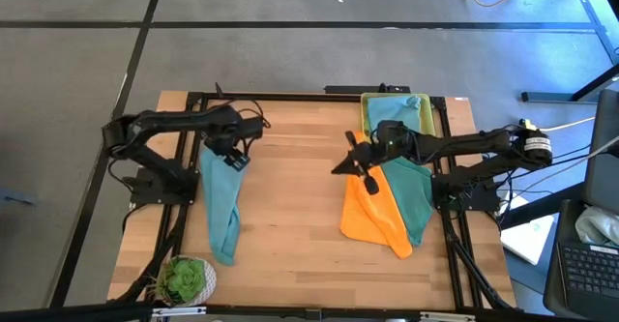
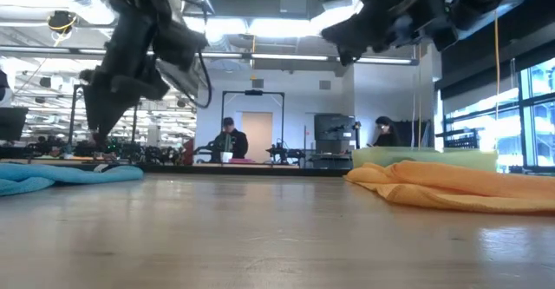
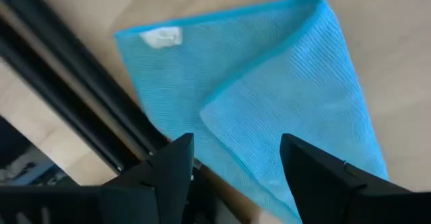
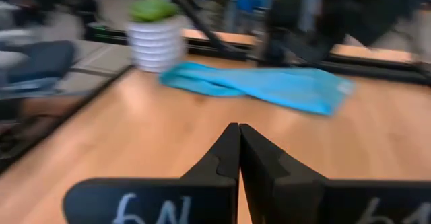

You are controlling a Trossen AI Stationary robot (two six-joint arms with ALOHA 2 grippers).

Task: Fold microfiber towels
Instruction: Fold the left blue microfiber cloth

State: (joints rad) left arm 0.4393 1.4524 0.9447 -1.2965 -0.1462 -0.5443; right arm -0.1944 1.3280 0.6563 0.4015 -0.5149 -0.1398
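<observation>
Left gripper [image 1: 235, 158] raised off the table [image 1: 290, 206], jaws partly open and holding nothing; light blue towel [image 1: 221, 198] directly beneath them, folded over, its white tag [image 3: 160, 37] at one corner, trailing from under the fingers [image 3: 176, 158] toward the small potted plant [image 1: 184, 279]. Right gripper [image 1: 360, 164] also lifted, jaws pressed tightly together, empty; orange towel [image 1: 372, 216] just below and beside its tips, teal towel [image 1: 414, 194] partly overlapping it, yellow tray [image 1: 369, 104] with another blue cloth [image 1: 394, 103] behind the wrist.
</observation>
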